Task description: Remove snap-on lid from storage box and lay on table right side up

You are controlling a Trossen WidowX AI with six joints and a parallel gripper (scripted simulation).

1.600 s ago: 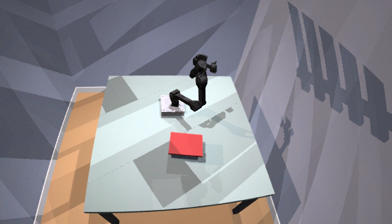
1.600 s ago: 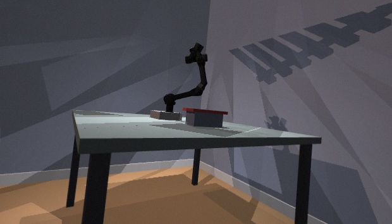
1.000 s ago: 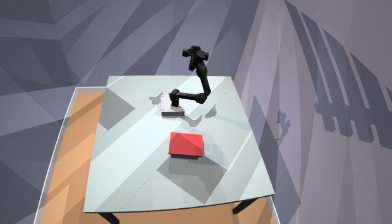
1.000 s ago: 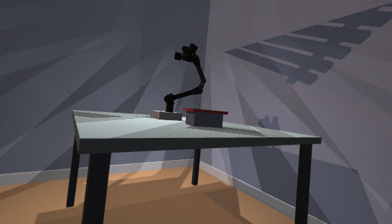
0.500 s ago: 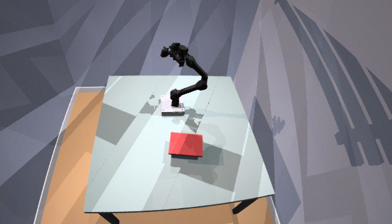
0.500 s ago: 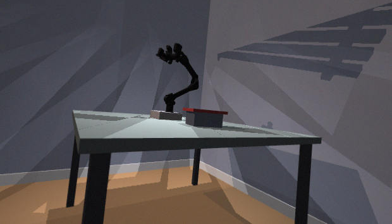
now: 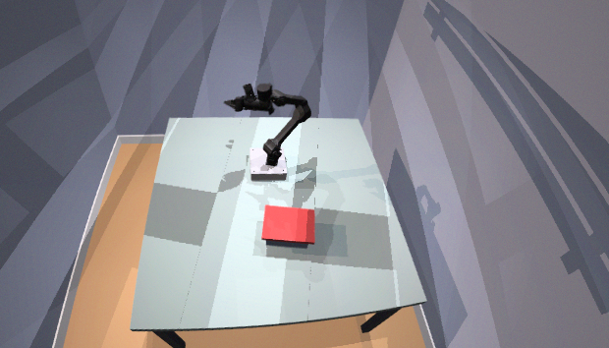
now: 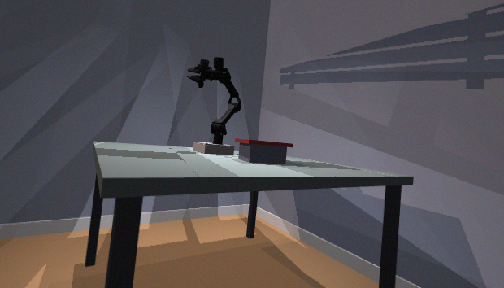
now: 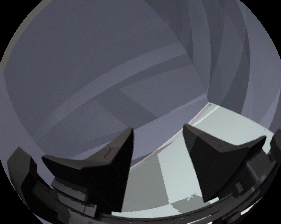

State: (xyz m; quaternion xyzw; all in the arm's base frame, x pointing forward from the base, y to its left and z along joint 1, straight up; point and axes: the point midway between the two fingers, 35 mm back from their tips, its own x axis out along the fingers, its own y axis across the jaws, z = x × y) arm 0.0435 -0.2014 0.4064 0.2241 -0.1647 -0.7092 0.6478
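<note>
The red lid [image 7: 287, 224] [image 8: 264, 142] sits on top of the grey storage box [image 7: 287, 244] [image 8: 262, 154], overhanging its sides. The box stands on the pale table [image 7: 172, 286] [image 8: 252, 185] [image 9: 236, 118]. My gripper [image 7: 226, 102] [image 8: 188, 74] [image 9: 158, 130] is open partway, with nothing between the fingers. It hangs high above the table's far side, well away from the box and lid, its fingers pointing to the left in the top and exterior views. The lid and box do not show in the wrist view.
The arm's white base block [image 7: 260, 168] [image 8: 203, 148] stands on the table behind the box. Walls rise behind the table and to its right. Large shadows fall across the table and walls.
</note>
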